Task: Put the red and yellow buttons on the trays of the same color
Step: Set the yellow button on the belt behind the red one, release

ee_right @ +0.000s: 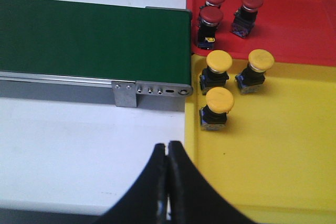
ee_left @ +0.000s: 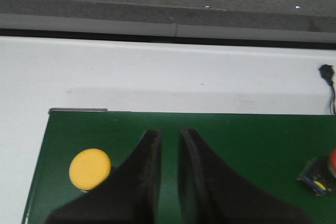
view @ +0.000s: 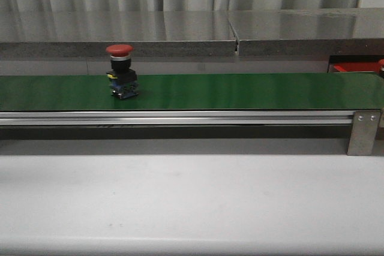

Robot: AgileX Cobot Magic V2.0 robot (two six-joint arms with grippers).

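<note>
**Buttons on the belt, both hands empty**

Left hand [ee_left: 169,177] is hanging over the green conveyor belt [ee_left: 241,140] with its fingers narrow, just a thin slot between them and nothing in it. Right beside it sits a yellow button [ee_left: 90,168], seen from above as a flat round yellow cap, close to the belt's end edge. Over at the other side of that wrist view a red button [ee_left: 321,174] pokes in at the frame edge, partly cut off.

Right hand [ee_right: 168,182] is pinched closed, fingertips touching, holding nothing. It hovers over the white table [ee_right: 79,150] right by the edge of the yellow tray [ee_right: 273,182]. That tray has three yellow-capped buttons [ee_right: 219,61] on black bodies, clustered near the tray's edge that meets the red tray [ee_right: 304,30]. The red tray holds three red-capped buttons [ee_right: 211,16], all standing upright, near the corner by the belt's end. Both trays butt up against the belt's end and its metal bracket [ee_right: 126,92].

From the front, the red button [view: 120,70] stands upright on the belt, left of middle: red mushroom cap, black body, blue and metal contact block at the bottom. Nothing sits around it on the belt there. A silver rail [view: 180,118] runs along the belt's near edge, and neither hand shows in that view.
</note>
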